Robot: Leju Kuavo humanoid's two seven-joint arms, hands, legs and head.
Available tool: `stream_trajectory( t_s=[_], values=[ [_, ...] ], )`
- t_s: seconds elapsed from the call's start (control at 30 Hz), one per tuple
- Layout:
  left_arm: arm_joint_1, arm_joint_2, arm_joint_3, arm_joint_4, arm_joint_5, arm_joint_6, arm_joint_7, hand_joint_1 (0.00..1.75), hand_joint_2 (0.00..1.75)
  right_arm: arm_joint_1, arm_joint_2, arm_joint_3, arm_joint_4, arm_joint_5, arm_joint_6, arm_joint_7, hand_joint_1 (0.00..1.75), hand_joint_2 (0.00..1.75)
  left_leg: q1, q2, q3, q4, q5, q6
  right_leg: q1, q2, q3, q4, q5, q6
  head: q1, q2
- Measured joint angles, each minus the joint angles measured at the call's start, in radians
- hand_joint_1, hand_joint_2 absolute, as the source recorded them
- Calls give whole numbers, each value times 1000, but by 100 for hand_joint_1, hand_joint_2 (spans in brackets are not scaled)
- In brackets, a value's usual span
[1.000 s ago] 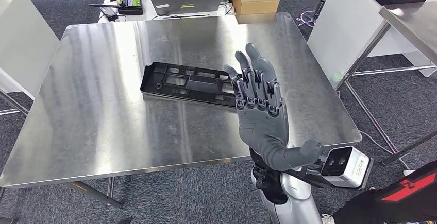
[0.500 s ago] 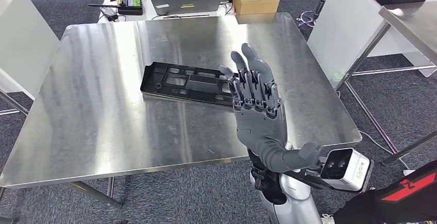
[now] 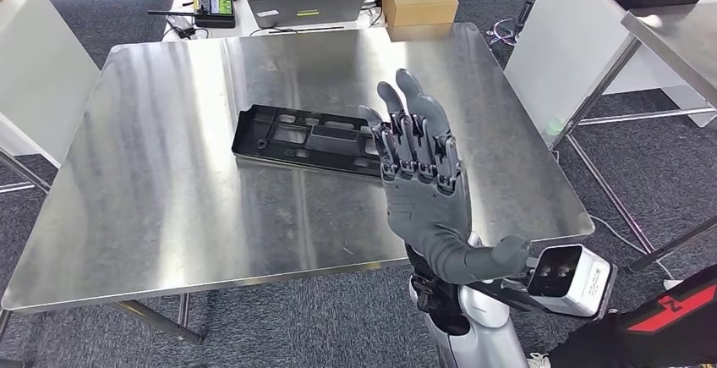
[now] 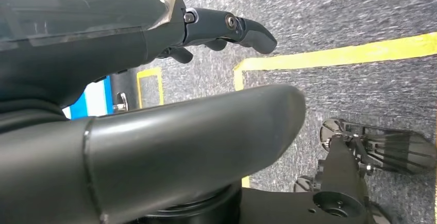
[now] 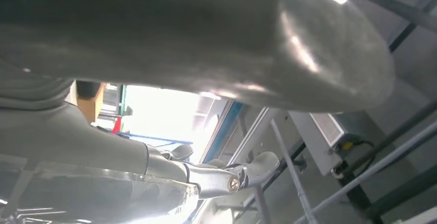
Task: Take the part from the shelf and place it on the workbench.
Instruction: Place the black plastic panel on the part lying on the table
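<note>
Now, from the head view, I see my right hand [image 3: 420, 184] raised above the desk [image 3: 169, 182], fingers straight and apart, holding nothing. The black part [image 3: 309, 138] lies flat on the desk, just behind the fingers. From the left wrist view, my left hand [image 4: 216, 28] hangs over the carpet, fingers loosely extended, empty.

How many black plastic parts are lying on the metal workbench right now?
1. The black part lies flat near the middle of the workbench, its right end hidden behind the raised right hand.
</note>
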State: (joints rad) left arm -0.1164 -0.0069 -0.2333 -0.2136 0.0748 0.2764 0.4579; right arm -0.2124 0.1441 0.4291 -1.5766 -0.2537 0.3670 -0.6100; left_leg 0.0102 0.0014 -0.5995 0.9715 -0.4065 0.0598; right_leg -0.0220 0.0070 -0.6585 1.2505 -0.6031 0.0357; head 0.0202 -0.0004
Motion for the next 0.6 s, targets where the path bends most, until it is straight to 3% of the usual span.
stream_trajectory(
  t_s=[0.03, 0.07, 0.13, 0.17, 0.2, 0.3, 0.37, 0.47, 0.5, 0.53, 0.57, 0.6],
  values=[
    [1, 0, 0, 0, 0, -1, 0, 0, 0, 0, -1, 0, 0, 0, 0, 0, 0, 0, 0, 0, 0, 1, -1, -2, -2, 0, -10, 10, 5, 7, 0, 0],
    [2, 0, 0, 0, 0, -1, 0, 0, 0, 0, -2, 0, 0, 0, 0, 0, 0, 0, 2, -1, 0, 3, -2, -6, -5, 0, 2, -21, 26, 17, 0, 0],
    [3, 0, 0, 0, 0, -2, 0, 0, 0, 0, -4, 0, 0, 0, -1, 0, 0, 0, 4, -4, -2, 16, -9, -20, -14, -2, 63, -152, 84, 36, 0, 0],
    [4, 1, 1, 0, 0, -2, 0, 0, 0, 0, -5, 0, 0, 1, -1, 0, 0, 0, 4, -5, -4, 25, -14, -30, -16, -1, 90, -205, 105, 36, 0, 0],
    [4, 2, 1, 0, 0, -2, 0, 0, 0, 2, -5, 1, -1, 2, -3, -1, 0, 0, 3, -6, -6, 33, -19, -39, -16, 0, 105, -235, 116, 32, 0, 0],
    [9, 4, 1, 0, -1, -2, 0, 0, 0, 14, -6, 4, -5, 7, -11, -7, 0, 0, 7, -5, -8, 37, -21, -54, -12, 3, 107, -238, 123, 6, -2, 0],
    [11, 4, 1, 0, -2, -3, 0, 0, 0, 18, -5, 5, -10, 11, -17, -10, 0, 0, 12, -4, -22, 69, -46, -62, -14, 4, 107, -239, 127, -6, -1, 0],
    [11, 2, 1, 0, -4, -5, 0, 0, 0, 19, -4, 5, -16, 13, -23, -11, 0, 0, 13, -4, -102, 244, -138, -70, -10, 4, 105, -239, 129, -16, -2, 0],
    [11, 2, 1, 0, -6, -6, 0, 0, 0, 19, -5, 4, -16, 13, -24, -11, 0, 0, 13, -4, -127, 295, -154, -70, -8, 4, 104, -239, 129, -17, -2, 0],
    [11, 2, 1, 0, -7, -6, 0, 0, 0, 20, -7, 3, -16, 12, -24, -10, 0, 0, 13, -4, -137, 314, -152, -68, -6, 4, 104, -239, 128, -18, -2, 0],
    [10, 1, 1, 0, -9, -6, 0, 0, 0, 21, -8, 3, -16, 12, -25, -11, 0, 0, 13, -4, -128, 295, -132, -65, -5, 4, 104, -239, 128, -18, -2, 0],
    [10, 0, 1, 0, -10, -7, 0, 0, 0, 23, -9, 2, -16, 12, -25, -13, 0, 0, 13, -4, -100, 240, -100, -60, -4, 5, 105, -239, 128, -18, -2, 0]
  ],
)
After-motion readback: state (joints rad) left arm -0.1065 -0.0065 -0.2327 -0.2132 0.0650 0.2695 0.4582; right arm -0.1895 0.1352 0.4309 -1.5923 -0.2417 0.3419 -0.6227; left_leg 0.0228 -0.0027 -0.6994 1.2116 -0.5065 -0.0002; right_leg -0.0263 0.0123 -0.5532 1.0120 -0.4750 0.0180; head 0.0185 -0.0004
